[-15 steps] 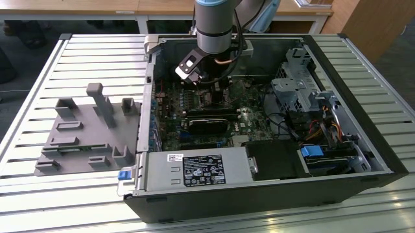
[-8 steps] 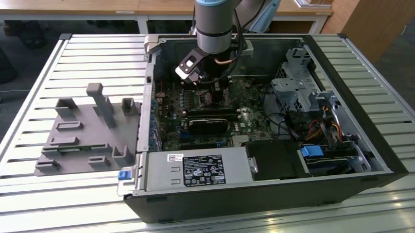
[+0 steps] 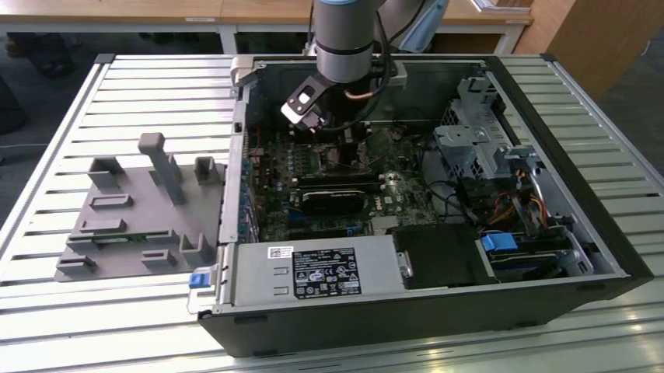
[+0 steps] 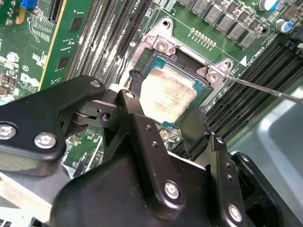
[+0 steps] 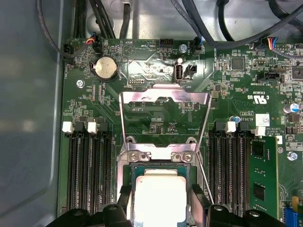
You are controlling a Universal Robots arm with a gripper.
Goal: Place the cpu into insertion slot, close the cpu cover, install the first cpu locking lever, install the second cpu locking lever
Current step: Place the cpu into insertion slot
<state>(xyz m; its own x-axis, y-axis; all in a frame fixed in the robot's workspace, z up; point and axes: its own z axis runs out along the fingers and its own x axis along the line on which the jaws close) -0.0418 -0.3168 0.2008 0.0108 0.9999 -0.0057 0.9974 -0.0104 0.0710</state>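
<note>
The pincer hangs straight over the cpu and straddles it. Its closing line runs across the chip, toward the memory slots on either side. It is open and is not clamping the cpu.

The cpu lies flat and square in the slot, dull metal top up, its edges parallel to the memory slots. The cover is swung open and stands up from the hinge edge of the slot, on the side away from the pincer. A thin lever juts out free past one corner of the slot.

In the exterior view the case lies open on the slatted surface. The power supply near its front edge has a white-and-black label, and a printed sticker sits on the board.
</note>
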